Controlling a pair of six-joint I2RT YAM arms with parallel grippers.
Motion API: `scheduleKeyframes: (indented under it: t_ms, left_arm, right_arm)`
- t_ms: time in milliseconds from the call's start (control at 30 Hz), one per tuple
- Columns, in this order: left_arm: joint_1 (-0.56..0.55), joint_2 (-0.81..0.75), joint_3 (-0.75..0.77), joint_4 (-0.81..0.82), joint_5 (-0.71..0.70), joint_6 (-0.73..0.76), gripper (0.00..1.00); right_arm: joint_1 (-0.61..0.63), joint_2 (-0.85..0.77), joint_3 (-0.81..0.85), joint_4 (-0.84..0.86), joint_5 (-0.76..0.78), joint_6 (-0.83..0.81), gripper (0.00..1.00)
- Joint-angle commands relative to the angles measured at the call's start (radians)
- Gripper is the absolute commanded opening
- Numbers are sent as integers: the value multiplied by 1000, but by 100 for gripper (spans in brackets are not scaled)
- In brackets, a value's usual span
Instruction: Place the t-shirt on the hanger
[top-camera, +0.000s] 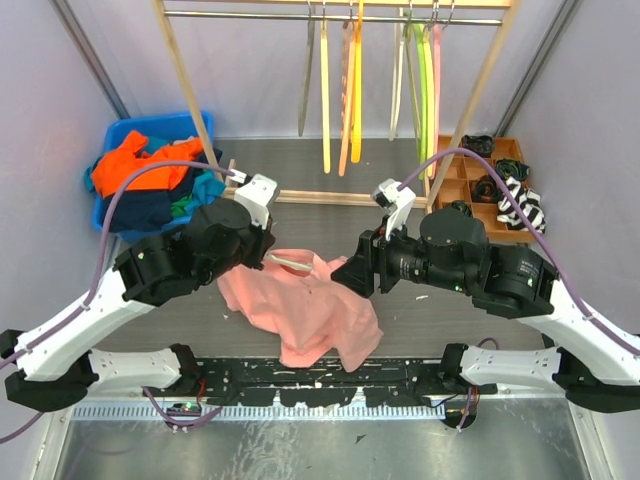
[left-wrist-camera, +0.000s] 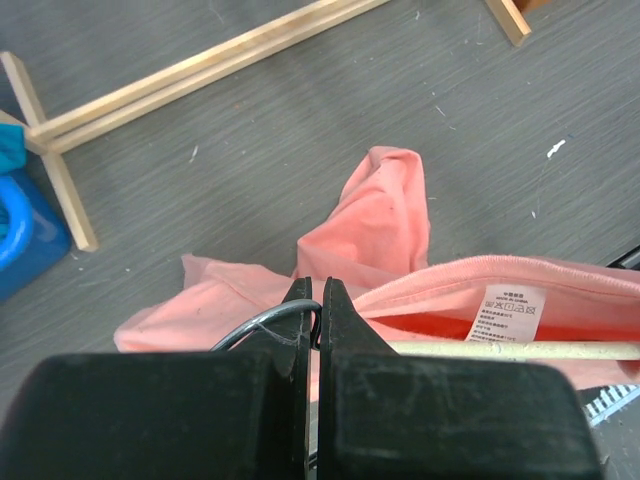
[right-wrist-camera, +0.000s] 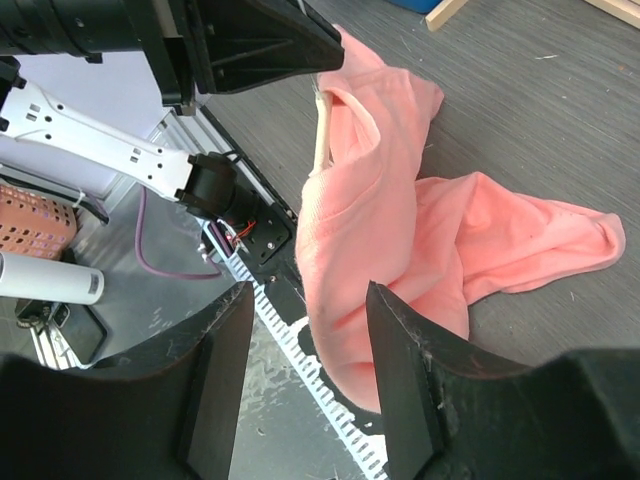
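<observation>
The salmon-pink t-shirt (top-camera: 318, 312) hangs from the hanger above the grey table between the arms; it also shows in the left wrist view (left-wrist-camera: 380, 225) and the right wrist view (right-wrist-camera: 400, 190). The cream-white hanger (top-camera: 290, 264) sits at its collar, its arm (left-wrist-camera: 520, 350) running under the neckband with the white label. My left gripper (top-camera: 268, 258) is shut on the hanger's wire hook (left-wrist-camera: 262, 322). The jaws (left-wrist-camera: 319, 300) are pressed together on the hook. My right gripper (top-camera: 352, 276) is open and empty (right-wrist-camera: 307, 290), hovering by the shirt's right side near the hanger.
A blue bin (top-camera: 128, 135) with orange and navy garments stands back left. A wooden rack (top-camera: 300, 197) at the back holds several coloured hangers (top-camera: 355, 90). A wooden compartment tray (top-camera: 462, 185) with socks is back right. A black perforated rail (top-camera: 320, 385) runs along the front edge.
</observation>
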Motion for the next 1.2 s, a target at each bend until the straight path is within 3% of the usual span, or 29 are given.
scheduleKeyframes:
  t_ms: [0, 333, 800, 1000, 1167]
  left_arm:
    - [-17, 17, 98, -46, -83, 63, 0]
    - [-17, 58, 177, -141, -239, 64, 0]
    - [-17, 72, 182, -144, -259, 32, 0]
    - [-18, 70, 182, -145, -259, 30, 0]
    - [-17, 69, 178, -145, -256, 26, 0]
  right_arm:
    - [4, -29, 6, 37, 37, 26, 54]
    - [4, -170, -143, 34, 50, 84, 63]
    - [4, -206, -400, 201, 44, 90, 64]
    - [4, -189, -425, 271, 25, 66, 64]
    - [4, -159, -413, 270, 69, 50, 59]
